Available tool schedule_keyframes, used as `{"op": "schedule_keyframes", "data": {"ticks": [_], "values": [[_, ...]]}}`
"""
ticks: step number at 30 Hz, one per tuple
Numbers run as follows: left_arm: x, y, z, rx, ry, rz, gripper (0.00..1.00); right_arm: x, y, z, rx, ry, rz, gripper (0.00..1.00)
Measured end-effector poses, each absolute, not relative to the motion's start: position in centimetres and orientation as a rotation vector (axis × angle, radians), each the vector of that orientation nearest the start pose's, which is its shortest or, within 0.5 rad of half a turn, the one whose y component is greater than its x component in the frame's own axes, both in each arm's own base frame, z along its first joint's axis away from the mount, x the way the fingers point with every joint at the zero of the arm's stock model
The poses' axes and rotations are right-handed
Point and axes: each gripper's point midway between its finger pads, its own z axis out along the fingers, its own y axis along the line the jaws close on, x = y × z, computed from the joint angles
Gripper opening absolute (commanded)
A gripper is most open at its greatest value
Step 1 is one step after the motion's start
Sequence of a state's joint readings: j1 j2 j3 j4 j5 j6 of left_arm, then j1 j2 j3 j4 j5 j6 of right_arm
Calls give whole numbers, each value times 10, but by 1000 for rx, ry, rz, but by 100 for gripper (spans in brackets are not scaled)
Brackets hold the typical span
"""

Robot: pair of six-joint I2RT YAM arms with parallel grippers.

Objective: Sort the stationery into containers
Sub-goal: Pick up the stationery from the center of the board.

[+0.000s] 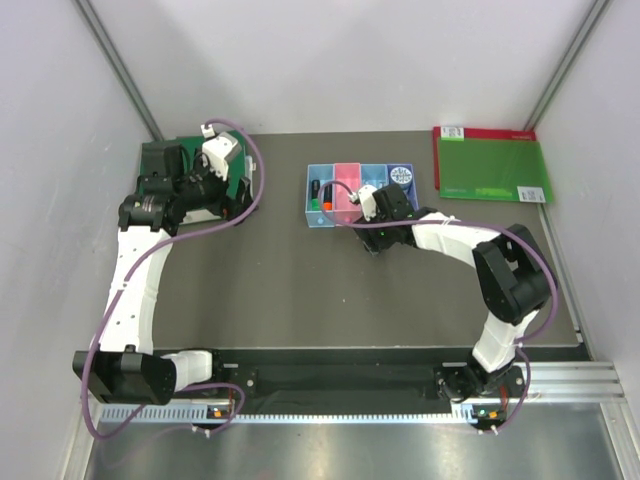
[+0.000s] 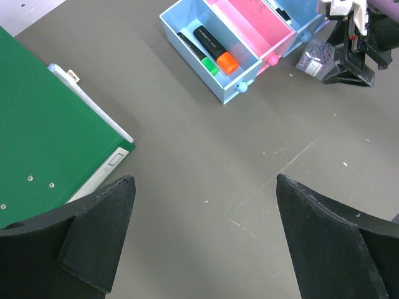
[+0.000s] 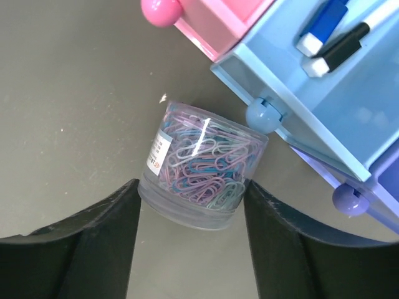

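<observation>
Your right gripper is down low, with one black finger on each side of the small clear round box full of coloured paper clips. Both fingers are right up against the box, but you cannot tell whether they are squeezing it. The box sits on the dark grey bench, just outside the row of four small see-through plastic trays and just beside the round blue knob on the front of the third tray. That light blue third tray holds the blue-and-white pen and the black-and-white marker, lying side by side. The pink tray is on one side of it and the purple-blue tray is on the other, with the round blue-grey tin inside. The light blue end tray holds the black highlighter with the orange cap and the black highlighter with the green cap. Your left gripper hangs above the bench with its fingers far apart and nothing between them. Below it, to one side, lies the big flat green folder. A flat green board with a red edge lies at the far right of the bench.
</observation>
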State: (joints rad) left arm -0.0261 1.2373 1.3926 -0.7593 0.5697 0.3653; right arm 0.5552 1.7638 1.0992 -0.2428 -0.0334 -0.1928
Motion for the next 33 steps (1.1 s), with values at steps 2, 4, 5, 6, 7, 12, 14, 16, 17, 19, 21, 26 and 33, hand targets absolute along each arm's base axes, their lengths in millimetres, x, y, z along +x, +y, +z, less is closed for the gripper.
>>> {"op": "schedule_keyframes", "data": {"ticks": [2, 4, 5, 6, 7, 12, 14, 16, 17, 19, 21, 26, 33], "values": [[330, -91, 297, 715, 1971, -416, 99, 361, 219, 47, -912, 2314, 184, 49], [330, -91, 296, 717, 1971, -418, 99, 362, 218, 47, -902, 2313, 174, 47], [330, -91, 297, 717, 1969, -418, 99, 362, 218, 47, -897, 2313, 166, 46], [330, -92, 297, 718, 1967, -420, 99, 363, 217, 46, -895, 2312, 161, 47], [330, -92, 297, 718, 1966, -421, 99, 362, 217, 47, -895, 2312, 158, 46], [329, -93, 297, 722, 1963, -430, 99, 360, 215, 48, -927, 2306, 127, 47], [329, -94, 297, 725, 1962, -433, 99, 356, 212, 49, -971, 2304, 104, 46], [329, -94, 296, 735, 1958, -436, 99, 350, 209, 57, -1026, 2283, 85, 46], [328, -95, 295, 746, 1956, -443, 99, 347, 208, 60, -1044, 2274, 80, 45], [326, -98, 290, 775, 1953, -458, 99, 340, 204, 72, -1091, 2237, 71, 44], [323, -102, 283, 806, 1956, -489, 99, 334, 199, 85, -1131, 2198, 63, 42], [321, -118, 261, 858, 1992, -643, 99, 318, 188, 122, -1182, 2088, 44, 40], [331, -165, 233, 926, 2043, -1003, 99, 297, 172, 172, -1234, 1875, -27, 38]]}}
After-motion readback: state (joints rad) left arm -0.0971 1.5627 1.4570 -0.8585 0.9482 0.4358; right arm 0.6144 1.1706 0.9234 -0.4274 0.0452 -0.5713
